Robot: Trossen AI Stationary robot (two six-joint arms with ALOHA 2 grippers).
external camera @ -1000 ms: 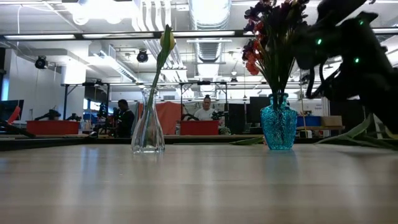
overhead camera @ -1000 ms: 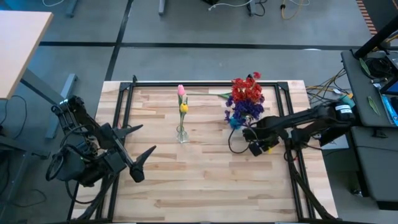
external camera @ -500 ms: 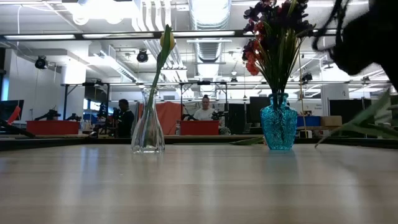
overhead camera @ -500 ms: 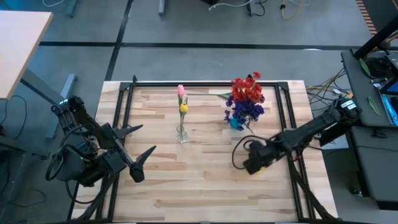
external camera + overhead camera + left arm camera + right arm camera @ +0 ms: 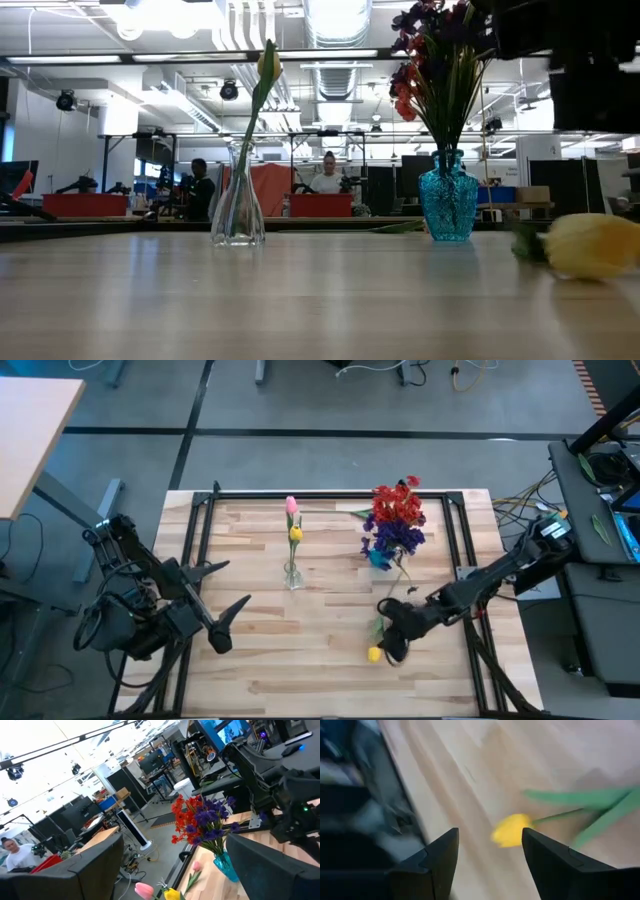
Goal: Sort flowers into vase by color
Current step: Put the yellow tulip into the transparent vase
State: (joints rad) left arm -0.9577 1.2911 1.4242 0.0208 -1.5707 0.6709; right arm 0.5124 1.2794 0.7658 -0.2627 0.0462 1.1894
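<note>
Most of the sorting looks finished: the blue vase (image 5: pixel 378 558), at about one o'clock from the table's middle, already carries the red sprays (image 5: pixel 398 506) and purple sprays (image 5: pixel 397 538), and the clear glass vase (image 5: pixel 292 575), at about eleven o'clock, holds a pink tulip (image 5: pixel 291 505) and a yellow tulip (image 5: pixel 295 533). What seems left is two loose tulips: a pink one lying behind the blue vase, and a yellow one (image 5: pixel 374 653) lying flat on the wooden table (image 5: pixel 300 660) at about five o'clock, its green stem running up toward the blue vase; judged by colour it belongs with the other tulips in the glass vase, well apart from where it lies. The right gripper (image 5: pixel 392 643) hangs just beside and above that bud, and the right wrist view shows its two dark fingers (image 5: pixel 436 862) spread apart with the bud on the wood between and beyond them, pinching nothing. The left gripper (image 5: pixel 225 600) waits off the table's nine o'clock edge with its fingers spread wide and empty. In the low view the bud (image 5: pixel 592 246) rests on the tabletop at the far right, to the right of the blue vase. So a grasp, a carry across to eleven o'clock and an upright insertion of the stem appear to remain for each loose tulip
</note>
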